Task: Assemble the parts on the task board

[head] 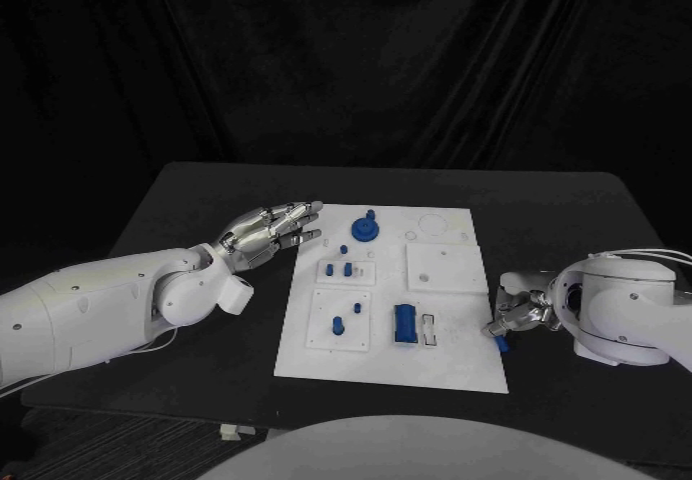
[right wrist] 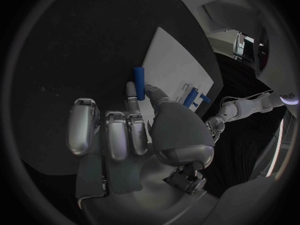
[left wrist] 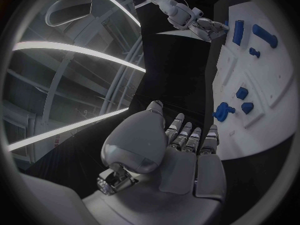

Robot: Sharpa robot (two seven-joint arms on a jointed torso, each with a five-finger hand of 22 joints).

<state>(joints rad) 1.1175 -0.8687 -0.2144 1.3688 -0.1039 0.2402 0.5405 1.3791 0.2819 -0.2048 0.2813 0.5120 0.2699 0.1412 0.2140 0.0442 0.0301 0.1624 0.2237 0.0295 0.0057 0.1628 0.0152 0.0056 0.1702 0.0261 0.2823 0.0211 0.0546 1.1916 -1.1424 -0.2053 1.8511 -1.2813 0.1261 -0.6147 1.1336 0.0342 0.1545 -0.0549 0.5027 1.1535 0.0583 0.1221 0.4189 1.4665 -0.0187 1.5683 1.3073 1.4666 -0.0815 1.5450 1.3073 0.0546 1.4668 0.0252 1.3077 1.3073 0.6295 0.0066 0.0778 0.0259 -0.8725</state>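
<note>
The white task board (head: pixel 450 352) lies mid-table. It carries a blue round part (head: pixel 365 228), small blue pegs (head: pixel 348 268), a longer peg (head: pixel 339 324) and a blue block (head: pixel 407 322). My right hand (head: pixel 519 312) hovers at the board's right edge. Thumb and a finger pinch a blue peg (right wrist: pixel 139 81) over the black table beside that edge, and the other fingers (right wrist: pixel 106 130) are curled in. The same peg (head: pixel 500 343) pokes out below the hand. My left hand (head: pixel 271 232) hovers off the board's far left corner with fingers straight and apart, holding nothing.
White sub-plates (head: pixel 440 268) are set into the board, and an empty, dark-outlined slot lies next to the blue block. Black table (head: pixel 216 200) surrounds the board, and its front edge lies close below the board. A dark curtain hangs behind.
</note>
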